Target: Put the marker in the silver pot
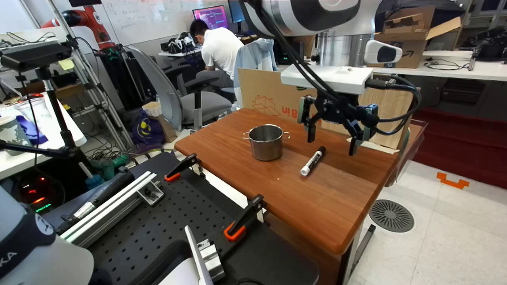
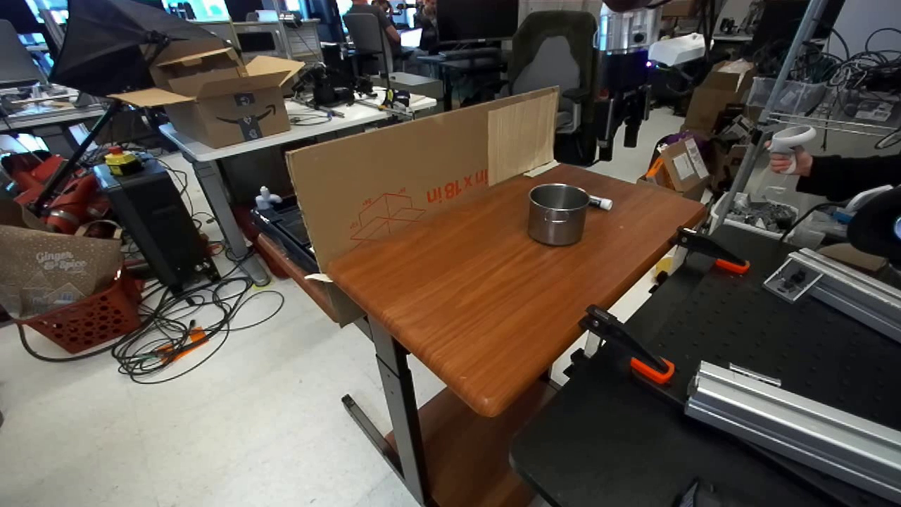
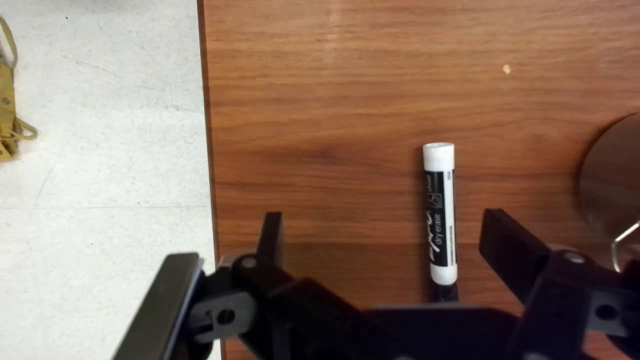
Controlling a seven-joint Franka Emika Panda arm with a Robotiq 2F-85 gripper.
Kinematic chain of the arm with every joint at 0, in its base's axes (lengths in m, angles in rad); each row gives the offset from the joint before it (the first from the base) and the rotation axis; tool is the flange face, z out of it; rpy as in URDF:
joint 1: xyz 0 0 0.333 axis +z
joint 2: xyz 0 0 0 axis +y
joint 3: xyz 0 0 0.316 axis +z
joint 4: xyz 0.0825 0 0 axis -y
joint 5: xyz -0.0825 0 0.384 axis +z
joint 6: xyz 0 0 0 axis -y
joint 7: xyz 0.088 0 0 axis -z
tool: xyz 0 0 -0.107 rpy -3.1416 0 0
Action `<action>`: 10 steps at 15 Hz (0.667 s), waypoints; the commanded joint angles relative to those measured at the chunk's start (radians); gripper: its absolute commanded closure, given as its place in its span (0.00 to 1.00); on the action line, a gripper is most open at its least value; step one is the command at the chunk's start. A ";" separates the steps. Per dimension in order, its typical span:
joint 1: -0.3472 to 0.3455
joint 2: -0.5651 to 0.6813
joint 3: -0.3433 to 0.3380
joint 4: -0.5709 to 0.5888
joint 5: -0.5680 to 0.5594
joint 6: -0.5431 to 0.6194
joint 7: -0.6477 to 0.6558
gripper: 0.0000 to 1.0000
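"White-and-black dry-erase marker (image 3: pixel 441 222), where is it?"
"Lower than my wide-apart fingers (image 3: pixel 511 246), lying on the wooden surface (image 1: pixel 305 200) near the silver pot (image 1: pixel 267 147)."
"Which way?"
"It lies crossways to my squeeze, nearer the finger by the pot."

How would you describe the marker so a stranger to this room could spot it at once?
Find the brown wooden table with cardboard along one edge. On it stands a silver pot; the marker lies beside it. Unlike the round pot, it is a slim stick, white at one end, black at the other.
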 commanded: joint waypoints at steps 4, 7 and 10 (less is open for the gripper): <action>-0.015 0.147 0.048 0.130 0.014 0.062 0.047 0.00; -0.011 0.197 0.068 0.167 0.017 0.092 0.082 0.00; -0.008 0.238 0.088 0.196 0.023 0.106 0.106 0.00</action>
